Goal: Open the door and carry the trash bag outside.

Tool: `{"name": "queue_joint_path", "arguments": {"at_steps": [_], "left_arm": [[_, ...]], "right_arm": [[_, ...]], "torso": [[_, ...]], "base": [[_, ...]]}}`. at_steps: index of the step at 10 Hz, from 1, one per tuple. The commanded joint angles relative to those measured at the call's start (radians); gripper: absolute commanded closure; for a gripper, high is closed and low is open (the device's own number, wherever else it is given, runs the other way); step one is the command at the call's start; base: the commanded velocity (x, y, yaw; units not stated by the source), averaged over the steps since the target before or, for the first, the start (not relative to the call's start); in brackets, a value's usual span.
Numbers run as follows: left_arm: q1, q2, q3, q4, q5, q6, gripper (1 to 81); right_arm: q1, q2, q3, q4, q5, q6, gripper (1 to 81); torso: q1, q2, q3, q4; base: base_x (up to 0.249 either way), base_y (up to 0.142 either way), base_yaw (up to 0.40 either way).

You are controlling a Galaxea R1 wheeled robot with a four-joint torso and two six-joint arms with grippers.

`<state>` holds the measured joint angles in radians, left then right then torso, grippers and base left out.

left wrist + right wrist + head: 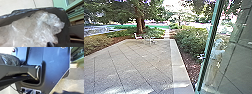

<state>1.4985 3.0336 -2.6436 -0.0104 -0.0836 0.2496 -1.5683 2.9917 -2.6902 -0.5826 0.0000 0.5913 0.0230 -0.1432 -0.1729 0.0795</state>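
A crumpled clear plastic trash bag point(42, 28) bulges up large in the left wrist view, with a dark rim around it. The dark tip of my left gripper point(50, 44) shows against the bag's lower part; its grip on the plastic cannot be made out. In the right wrist view, shiny black plastic point(10, 60) lies beyond the robot's jointed bar. At the right of the head view stands the glass door point(230, 55), its green edge slanting upward, with paving visible ahead to its left.
A pale figure, apparently a person point(216, 58), shows through or in the glass. Paving point(139, 62) with a lighter border point(177, 65) stretches ahead. Bushes point(191, 41) grow along the right, and outdoor furniture point(149, 40) stands at the far end near a tree trunk point(139, 21).
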Motion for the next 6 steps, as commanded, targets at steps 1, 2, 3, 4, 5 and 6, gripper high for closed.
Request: {"name": "queue_joint_path", "arguments": {"at_steps": [1,2,3,4,5,6], "left_arm": [[-0.047,-0.008,0.004,0.007,0.047,0.004,81.1],[-0.047,-0.008,0.004,0.007,0.047,0.004,81.1],[-0.047,-0.007,0.004,0.007,0.047,0.004,81.1],[-0.047,-0.007,0.004,0.007,0.047,0.004,81.1],[-0.047,-0.007,0.004,0.007,0.047,0.004,81.1],[-0.047,-0.007,0.004,0.007,0.047,0.004,81.1]], "right_arm": [[0.041,0.006,0.007,-0.005,-0.041,-0.002,1.0],[0.04,0.006,0.007,-0.005,-0.04,-0.002,1.0],[0.04,0.006,0.007,-0.005,-0.04,-0.002,1.0],[0.04,0.006,0.007,-0.005,-0.041,-0.002,1.0],[0.04,0.006,0.007,-0.005,-0.041,-0.002,1.0],[0.041,0.005,0.007,-0.005,-0.041,-0.002,1.0]], "torso": [[0.0,0.0,0.0,0.0],[-0.001,0.0,0.0,0.0],[-0.001,0.0,0.0,0.0],[0.0,0.0,0.0,0.0],[0.0,0.0,0.0,0.0],[0.0,0.0,0.0,0.0]], "base": [[0.113,0.0,0.0],[0.113,0.0,0.0],[0.113,0.0,0.0],[0.113,0.0,0.0],[0.113,0.0,0.0],[0.113,0.0,0.0]]}}
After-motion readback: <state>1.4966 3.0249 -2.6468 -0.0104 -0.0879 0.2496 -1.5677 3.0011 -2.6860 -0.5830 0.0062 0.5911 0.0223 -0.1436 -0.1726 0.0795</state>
